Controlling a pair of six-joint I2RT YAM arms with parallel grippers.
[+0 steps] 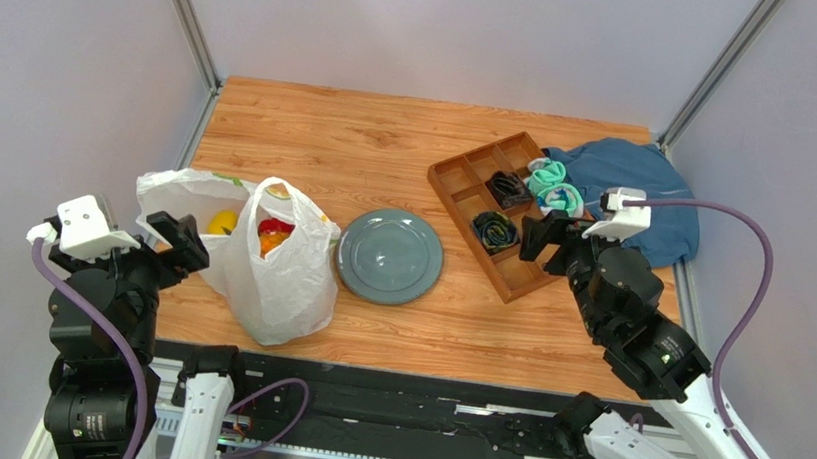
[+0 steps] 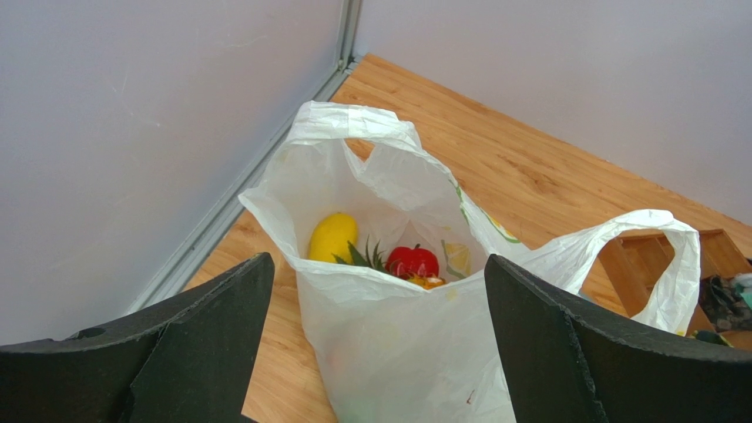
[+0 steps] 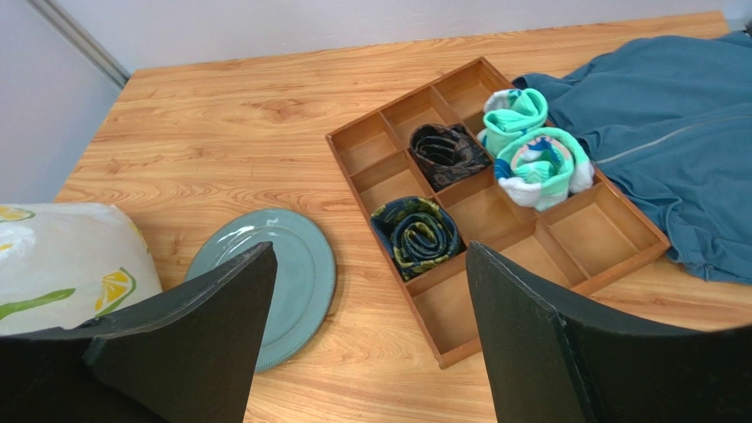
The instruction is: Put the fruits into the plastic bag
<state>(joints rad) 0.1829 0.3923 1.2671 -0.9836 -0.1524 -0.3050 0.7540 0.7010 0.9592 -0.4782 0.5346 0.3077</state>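
Observation:
The white plastic bag with citrus print stands open at the table's front left. Inside it I see a yellow fruit, a green pineapple crown, a red fruit and an orange bit; from above, yellow and red and orange fruits show. My left gripper is open and empty, just left of the bag, its jaws clear of it. My right gripper is open and empty over the tray's near end.
A grey-blue plate lies bare right of the bag. A wooden divided tray holds rolled dark socks and teal socks. A blue cloth lies at the back right. Metal frame posts stand at the back corners.

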